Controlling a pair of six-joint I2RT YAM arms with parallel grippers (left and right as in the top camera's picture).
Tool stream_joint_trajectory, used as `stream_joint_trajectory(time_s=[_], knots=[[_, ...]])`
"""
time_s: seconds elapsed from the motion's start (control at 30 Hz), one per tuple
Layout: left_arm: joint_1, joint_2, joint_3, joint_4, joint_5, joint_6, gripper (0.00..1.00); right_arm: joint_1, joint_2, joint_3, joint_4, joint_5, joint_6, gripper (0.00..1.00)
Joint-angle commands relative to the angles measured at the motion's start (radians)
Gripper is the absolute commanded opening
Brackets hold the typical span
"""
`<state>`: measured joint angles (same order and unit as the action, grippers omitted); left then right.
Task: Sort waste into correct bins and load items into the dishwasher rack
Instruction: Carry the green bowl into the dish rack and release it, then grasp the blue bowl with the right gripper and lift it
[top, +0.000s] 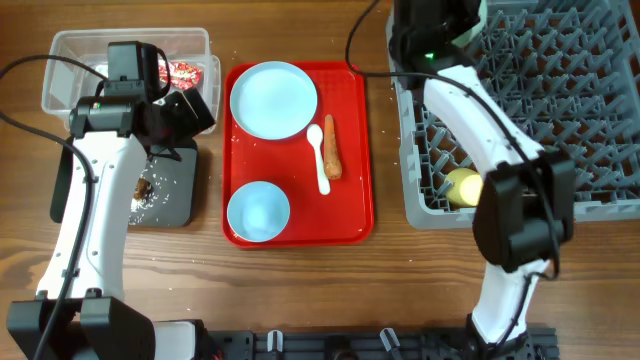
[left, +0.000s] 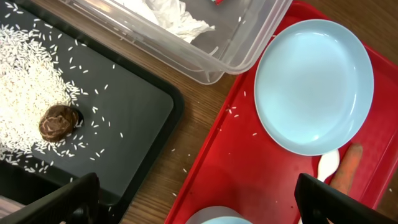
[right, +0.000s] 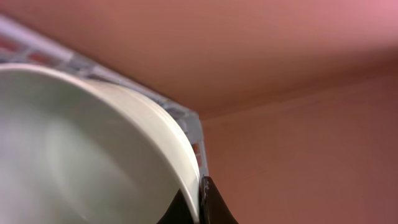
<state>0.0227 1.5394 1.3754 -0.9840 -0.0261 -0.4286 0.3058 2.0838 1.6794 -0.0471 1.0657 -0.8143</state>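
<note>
The left gripper (left: 196, 190) hung spread wide near loose rice grains (left: 25, 74) in the matte black tub (left: 137, 112); only the right wrist view showed the right gripper (right: 198, 208) pinching the rim of a smooth pale bowl (right: 74, 143) at the grey pegged rack (top: 560, 100).

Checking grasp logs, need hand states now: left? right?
Left hand: open, holding nothing.
Right hand: closed on the rim of a pale round dish; bowl or cup unclear.
</note>
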Motion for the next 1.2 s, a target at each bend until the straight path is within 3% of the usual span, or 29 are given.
stream_joint_trajectory(time_s=[0.0,0.33,0.57,0.77,0.87,1.0,1.07,1.17], knots=[[0.008,-0.002,-0.004,0.003,-0.009,-0.006,1.0,-0.006,0.072,0.009,0.01,0.064,-0.05,0.04],[0.008,-0.002,-0.004,0.003,-0.009,-0.006,1.0,-0.013,0.093,0.007,0.004,0.091,0.034,0.04],[0.008,-0.002,-0.004,0.003,-0.009,-0.006,1.0,-0.011,0.094,0.007,-0.18,0.055,0.188,0.04],[0.008,-0.002,-0.004,0.003,-0.009,-0.006,1.0,0.045,0.094,0.007,-0.197,0.056,0.187,0.06],[0.008,-0.002,-0.004,0.003,-0.009,-0.006,1.0,0.097,0.094,0.007,-0.198,0.056,0.187,0.27],[0.008,-0.002,-0.004,0.003,-0.009,-0.006,1.0,0.152,0.094,0.007,-0.198,0.057,0.187,0.75],[0.008,-0.002,-0.004,0.003,-0.009,-0.006,1.0,0.162,0.094,0.007,-0.197,0.057,0.187,0.91],[0.008,-0.002,-0.004,0.003,-0.009,-0.006,1.0,0.163,0.094,0.007,-0.197,0.074,0.187,1.0]])
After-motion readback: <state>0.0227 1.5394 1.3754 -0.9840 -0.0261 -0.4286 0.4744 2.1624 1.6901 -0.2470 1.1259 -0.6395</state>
